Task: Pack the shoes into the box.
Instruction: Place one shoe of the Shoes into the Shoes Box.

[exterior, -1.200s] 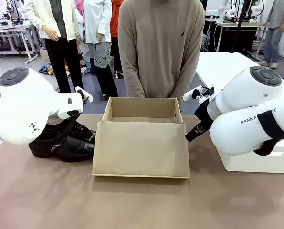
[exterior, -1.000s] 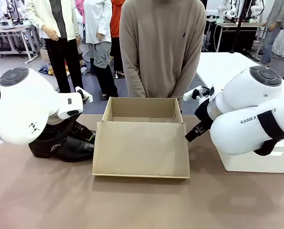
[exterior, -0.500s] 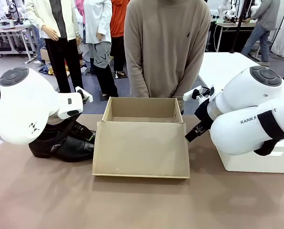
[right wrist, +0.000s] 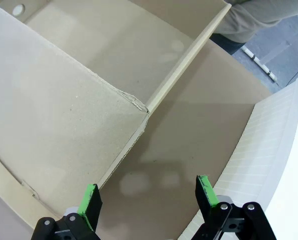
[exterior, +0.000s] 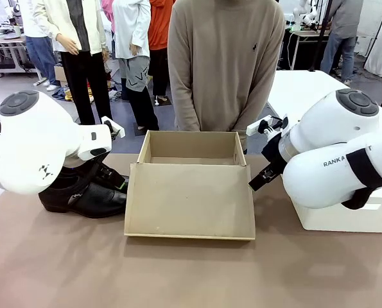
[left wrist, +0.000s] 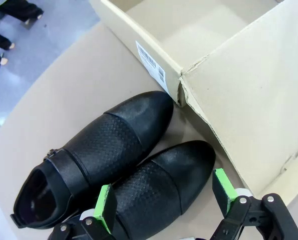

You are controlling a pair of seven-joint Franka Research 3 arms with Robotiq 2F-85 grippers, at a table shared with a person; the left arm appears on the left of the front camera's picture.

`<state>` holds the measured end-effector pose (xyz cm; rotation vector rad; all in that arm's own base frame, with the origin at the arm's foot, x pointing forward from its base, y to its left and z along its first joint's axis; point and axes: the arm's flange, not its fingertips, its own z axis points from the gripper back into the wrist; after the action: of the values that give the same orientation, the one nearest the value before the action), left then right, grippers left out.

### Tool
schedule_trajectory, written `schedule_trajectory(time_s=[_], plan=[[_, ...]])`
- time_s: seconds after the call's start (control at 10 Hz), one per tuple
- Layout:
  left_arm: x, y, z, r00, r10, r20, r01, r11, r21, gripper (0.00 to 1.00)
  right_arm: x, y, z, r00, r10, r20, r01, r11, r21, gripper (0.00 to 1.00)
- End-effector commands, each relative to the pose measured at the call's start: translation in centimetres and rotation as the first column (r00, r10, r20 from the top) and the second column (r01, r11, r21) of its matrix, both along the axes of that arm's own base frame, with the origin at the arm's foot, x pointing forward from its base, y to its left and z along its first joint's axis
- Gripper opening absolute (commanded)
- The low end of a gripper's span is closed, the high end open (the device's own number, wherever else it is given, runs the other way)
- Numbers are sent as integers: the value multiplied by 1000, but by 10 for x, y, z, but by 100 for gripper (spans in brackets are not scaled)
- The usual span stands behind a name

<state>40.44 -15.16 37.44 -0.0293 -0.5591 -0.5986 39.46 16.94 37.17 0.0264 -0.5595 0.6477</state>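
- Shoes (exterior: 88,196), a glossy black pair, are lying side by side on the table (exterior: 178,276) just left of the cardboard shoebox (exterior: 191,199), with their toes nearly touching its corner. Neither is sitting in the box yet.
- The left gripper (left wrist: 164,196) is hovering over one shoe, its green pads spread wide on either side of the toe and gripping nothing.
- The right gripper (right wrist: 149,194) is hanging fully spread and empty by the shoebox's right edge, near the white box (exterior: 345,218).
- The shoebox is standing open with its flap lid folded down toward the robot and its inside bare.
- Over the last second the person (exterior: 226,64) behind the box is drifting slightly sideways, while arms, shoes and box are staying put.
- Packing therefore appears not yet begun, and the left arm seems to be pausing over a shoe.
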Motion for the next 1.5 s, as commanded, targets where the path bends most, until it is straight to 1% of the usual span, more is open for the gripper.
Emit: schedule_trajectory(time_s=[0.0,0.2,0.3,0.5,0.7,0.9,1.1,1.2,1.3,1.4], plan=[[0,0,1,1000,0,2,0,1000,-1,100,0,0,0,1000,0,0,0,1000,1,100],[0,0,0,1000,0,0,0,1000,0,100,0,0,0,1000,0,0,0,1000,0,100],[2,0,14,1000,-13,9,13,1000,11,100,4,-3,11,1000,-7,-7,7,1000,6,100],[1,-2,47,998,-37,42,35,999,38,100,4,-9,42,999,24,-30,-23,999,41,100],[-4,0,74,998,-57,35,55,997,45,100,1,-14,71,997,72,-37,-69,995,65,100],[-12,1,101,996,-78,44,75,995,66,100,-5,-19,99,994,108,-19,-106,993,58,100],[-18,4,117,993,-98,67,94,993,67,100,-10,-23,113,991,135,-5,-134,989,67,100],[-17,6,119,988,-131,77,127,991,47,100,-12,-26,116,987,163,4,-163,983,86,100],[-19,10,126,969,-223,105,219,975,46,100,-17,-33,123,971,236,26,-237,963,127,100],[-21,14,135,949,-288,132,281,957,67,100,-22,-39,130,958,284,49,-288,946,151,100]])
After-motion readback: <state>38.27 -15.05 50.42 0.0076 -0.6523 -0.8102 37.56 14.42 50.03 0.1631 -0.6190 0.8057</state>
